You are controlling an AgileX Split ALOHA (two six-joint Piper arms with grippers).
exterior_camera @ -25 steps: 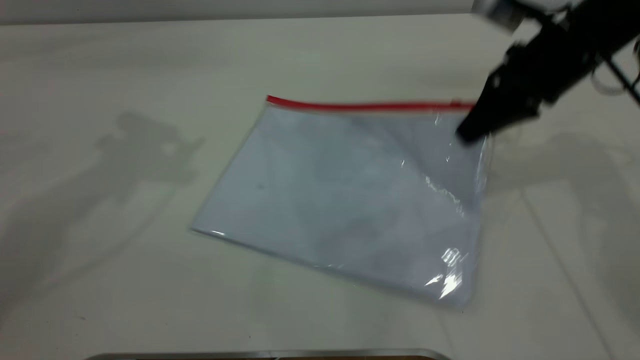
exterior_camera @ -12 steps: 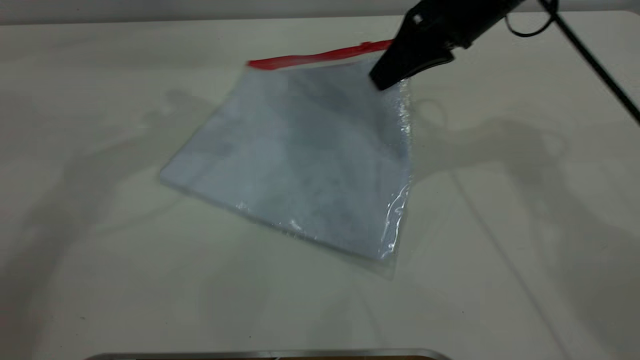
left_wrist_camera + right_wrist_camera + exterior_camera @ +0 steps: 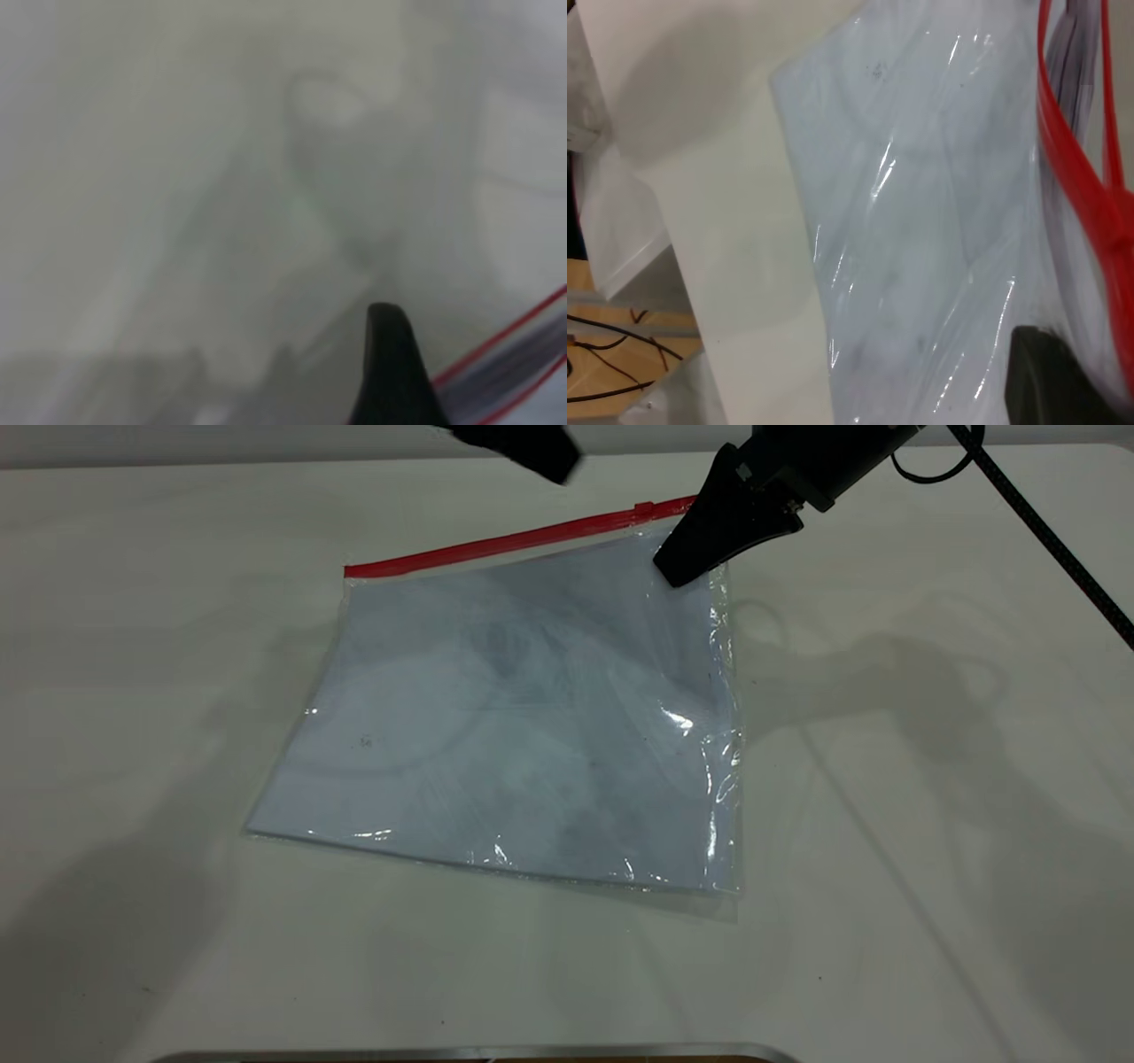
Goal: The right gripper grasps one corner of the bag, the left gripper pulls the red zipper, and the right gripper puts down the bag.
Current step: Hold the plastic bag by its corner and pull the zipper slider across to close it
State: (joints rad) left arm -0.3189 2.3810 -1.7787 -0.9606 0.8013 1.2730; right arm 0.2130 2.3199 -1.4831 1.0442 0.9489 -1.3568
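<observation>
1. Your right gripper (image 3: 678, 571) is clamped on the bag's (image 3: 514, 717) far corner, lifting that edge off the table (image 3: 930, 824).
2. Next, bring the left gripper (image 3: 540, 452) onto the red zipper's (image 3: 505, 541) slider.
3. Whether the left jaws are parted is impossible to tell; that gripper is cut off.

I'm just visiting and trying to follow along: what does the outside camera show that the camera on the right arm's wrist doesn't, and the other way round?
Only the exterior view shows the whole bag on the white table, the right gripper clamped on its corner by the slider end, and the left gripper hanging above the far edge. Only the right wrist view shows the red zipper close up, its two strips parted along part of their length, plus cables beyond the table edge. Both show the clear bag with white paper inside.
</observation>
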